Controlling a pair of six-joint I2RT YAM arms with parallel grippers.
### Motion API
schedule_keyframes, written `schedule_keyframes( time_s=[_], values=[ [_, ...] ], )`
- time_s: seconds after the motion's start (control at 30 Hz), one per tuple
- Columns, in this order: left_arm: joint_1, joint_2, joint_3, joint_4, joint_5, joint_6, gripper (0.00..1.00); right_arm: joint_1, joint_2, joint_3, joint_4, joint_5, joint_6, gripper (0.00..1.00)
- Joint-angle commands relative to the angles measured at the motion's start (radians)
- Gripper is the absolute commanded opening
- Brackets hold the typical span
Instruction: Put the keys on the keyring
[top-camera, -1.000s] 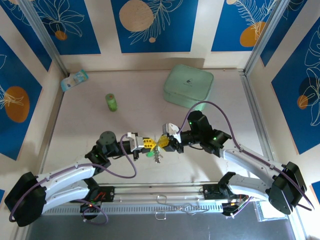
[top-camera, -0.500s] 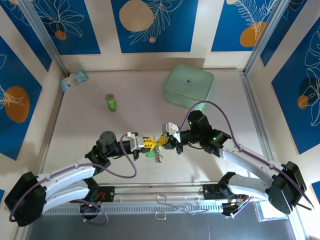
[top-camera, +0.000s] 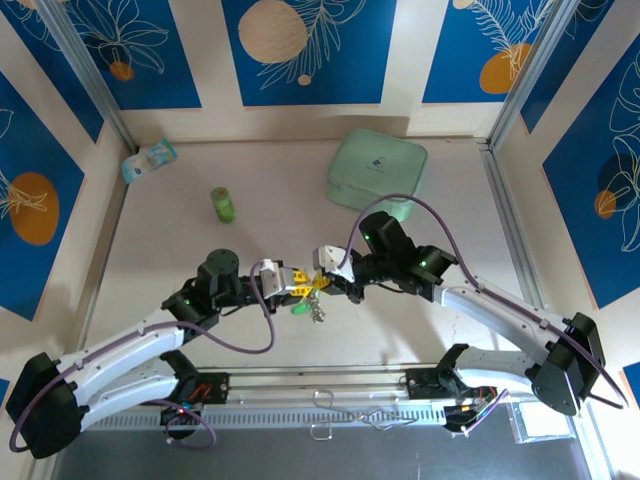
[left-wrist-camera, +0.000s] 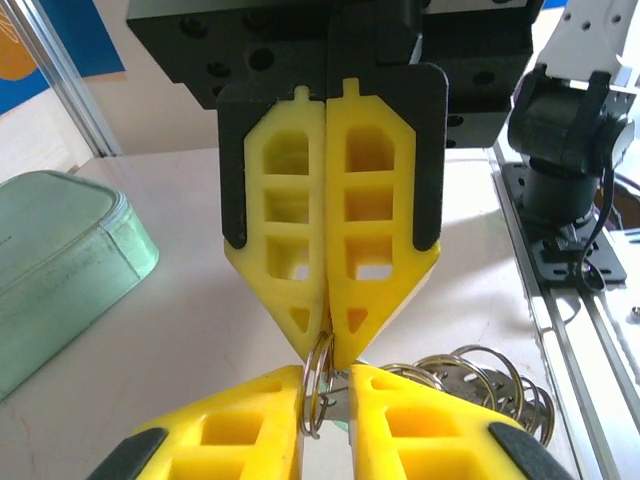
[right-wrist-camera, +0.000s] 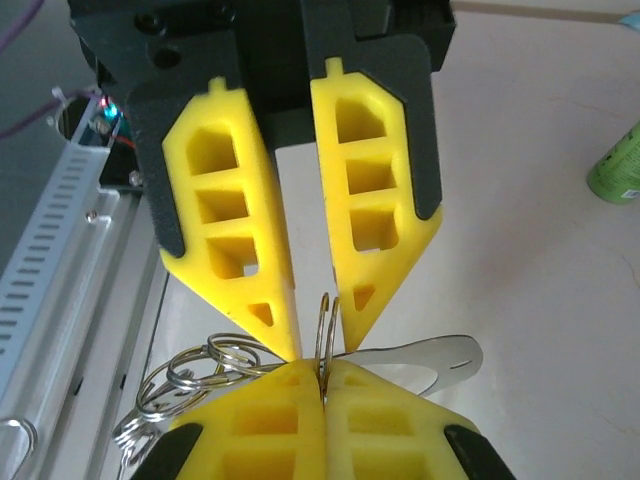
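Note:
The keyring is a bunch of linked silver split rings (left-wrist-camera: 480, 365) (right-wrist-camera: 200, 365). It hangs above the table between my two grippers, which meet tip to tip at mid table. My right gripper (right-wrist-camera: 322, 385) (top-camera: 325, 281) (left-wrist-camera: 328, 345) is shut on one upright split ring (right-wrist-camera: 321, 325) (left-wrist-camera: 305, 400). That ring stands inside the narrow gap of my left gripper (left-wrist-camera: 325, 420) (top-camera: 298, 283) (right-wrist-camera: 320, 342), whose jaws are slightly apart. A flat silver key blade (right-wrist-camera: 440, 355) pokes out sideways at the pinch. More keys (top-camera: 316, 313), one with a green head (top-camera: 298, 308), dangle below.
A mint-green rounded case (top-camera: 376, 171) (left-wrist-camera: 50, 270) lies at the back right. An upright green cylinder (top-camera: 222, 204) (right-wrist-camera: 620, 165) stands at the back left, with a small pale packet (top-camera: 148, 160) in the far left corner. The metal base rail (top-camera: 330, 395) runs along the near edge.
My right gripper's fingers have closed onto the split ring, and my left gripper's jaws have parted a little. Both arms have shifted slightly; the bunch stays in the same spot.

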Motion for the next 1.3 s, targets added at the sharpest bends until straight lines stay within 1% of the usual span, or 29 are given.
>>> schedule_keyframes(
  time_s=[0.0, 0.13, 0.17, 0.2, 0.23, 0.3, 0.37, 0.43, 0.5, 0.6, 0.9, 0.97, 1.07, 1.2, 1.27],
  values=[
    [-0.008, 0.003, 0.043, -0.086, 0.016, 0.051, 0.14, 0.021, 0.015, 0.055, -0.091, 0.040, -0.074, 0.00],
    [-0.009, 0.013, 0.058, -0.097, 0.030, 0.063, 0.00, 0.038, 0.029, 0.084, -0.120, 0.051, -0.092, 0.00],
    [-0.009, 0.013, 0.058, -0.092, 0.030, 0.063, 0.00, 0.033, 0.021, 0.079, -0.109, 0.038, -0.083, 0.00],
    [-0.008, 0.011, 0.054, -0.086, 0.031, 0.062, 0.00, 0.023, 0.007, 0.064, -0.085, 0.019, -0.068, 0.02],
    [-0.009, 0.007, 0.048, -0.076, 0.029, 0.058, 0.00, 0.010, -0.009, 0.046, -0.060, -0.002, -0.052, 0.07],
    [-0.009, -0.003, 0.027, -0.034, 0.027, 0.040, 0.00, -0.026, -0.049, -0.007, 0.005, -0.057, -0.004, 0.20],
    [-0.009, -0.012, 0.001, 0.027, 0.027, 0.010, 0.00, -0.052, -0.076, -0.049, 0.048, -0.095, 0.036, 0.25],
    [-0.009, -0.013, -0.038, 0.110, 0.028, -0.028, 0.00, -0.060, -0.088, -0.077, 0.072, -0.103, 0.065, 0.26],
    [-0.009, -0.011, -0.070, 0.194, 0.030, -0.062, 0.00, -0.060, -0.090, -0.097, 0.082, -0.104, 0.083, 0.26],
    [-0.009, -0.007, -0.090, 0.248, 0.025, -0.083, 0.00, -0.060, -0.088, -0.115, 0.101, -0.118, 0.106, 0.26],
    [-0.009, -0.008, -0.101, 0.263, 0.019, -0.092, 0.00, -0.057, -0.077, -0.125, 0.115, -0.125, 0.132, 0.27],
    [-0.009, -0.009, -0.102, 0.266, 0.019, -0.093, 0.00, -0.055, -0.067, -0.121, 0.117, -0.122, 0.134, 0.25],
    [-0.009, -0.013, -0.104, 0.267, 0.020, -0.095, 0.00, -0.055, -0.058, -0.114, 0.117, -0.128, 0.135, 0.20],
    [-0.009, -0.015, -0.108, 0.273, 0.020, -0.095, 0.00, -0.057, -0.059, -0.107, 0.105, -0.119, 0.130, 0.07],
    [-0.008, -0.017, -0.111, 0.276, 0.017, -0.094, 0.00, -0.061, -0.065, -0.106, 0.093, -0.107, 0.124, 0.03]
  ],
)
